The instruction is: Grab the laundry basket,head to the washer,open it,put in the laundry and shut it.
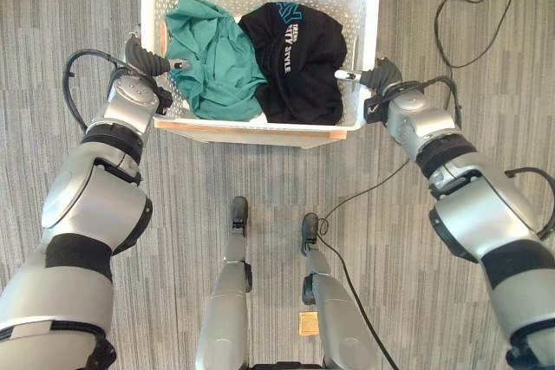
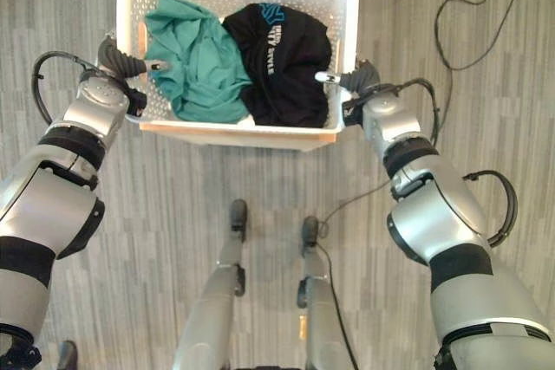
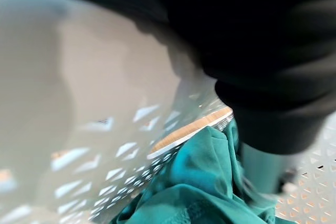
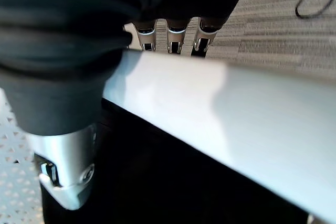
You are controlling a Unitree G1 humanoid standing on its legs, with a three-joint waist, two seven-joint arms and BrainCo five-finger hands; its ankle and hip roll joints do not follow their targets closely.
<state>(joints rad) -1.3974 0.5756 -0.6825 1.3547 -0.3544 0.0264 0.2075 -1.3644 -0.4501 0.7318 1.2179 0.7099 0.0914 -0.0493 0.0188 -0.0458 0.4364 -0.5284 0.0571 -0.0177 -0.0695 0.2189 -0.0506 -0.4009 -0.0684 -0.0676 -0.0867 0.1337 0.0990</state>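
Observation:
A white perforated laundry basket [image 1: 371, 6] rests in front of me with a teal garment [image 1: 212, 58] on its left and a black printed garment [image 1: 299, 62] on its right. My left hand [image 1: 146, 60] is open around the basket's left rim, its thumb [image 3: 262, 171] inside over the teal garment [image 3: 199, 182]. My right hand [image 1: 381, 75] is open around the right rim [image 4: 210, 108]: its fingers [image 4: 173, 30] curl down the outside, and its thumb [image 4: 65, 182] reaches inside beside the black garment [image 4: 157, 182].
The basket stands on a light wooden board [image 1: 251, 130] whose edge shows along its near side and again behind it. Grey striped carpet [image 1: 451, 127] surrounds it on all sides.

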